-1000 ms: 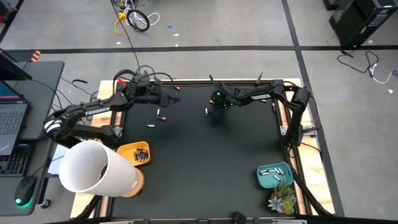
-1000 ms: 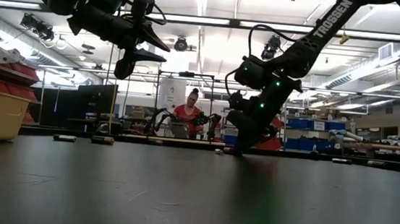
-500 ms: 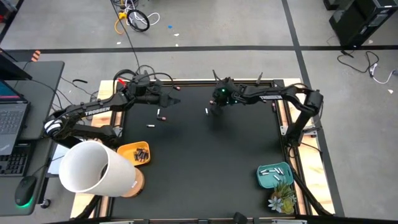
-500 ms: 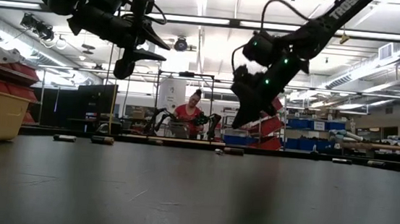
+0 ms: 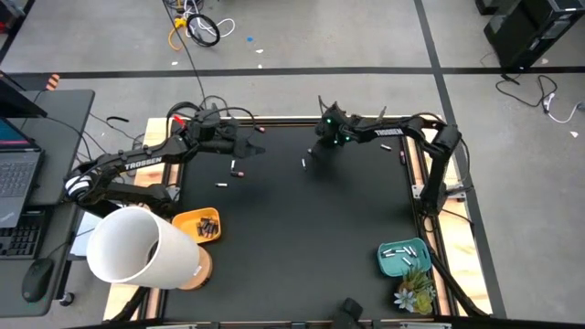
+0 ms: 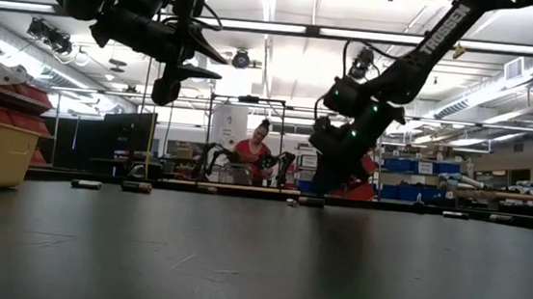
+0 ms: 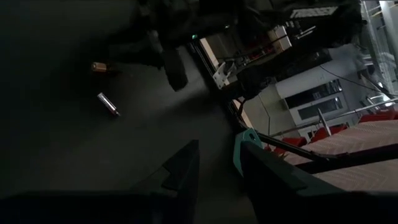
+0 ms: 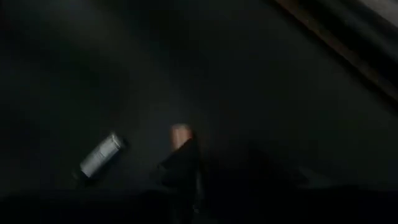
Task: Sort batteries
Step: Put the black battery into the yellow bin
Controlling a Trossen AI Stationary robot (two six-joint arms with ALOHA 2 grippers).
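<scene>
Right gripper [image 5: 322,146] has dipped back low over the far mat after lifting, fingers unclear (no battery visibly held), silver battery [image 5: 303,164] lying just beside it, so pick unfinished; left gripper [image 5: 259,139] hovers parted, empty.

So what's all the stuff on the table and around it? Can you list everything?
Loose batteries: about seven, small, silver or dark, far half of the black mat.
Yellow bowl: one, mat's left edge, dark batteries inside.
Teal tray: one, near right corner, silver batteries inside.
White cylinder: one, near left.
Small plant: one, green, beside the tray.
Laptop: one, left desk.
Person: one, red top, behind the table.
Left gripper: open, empty, raised.
Right gripper: far centre.
</scene>
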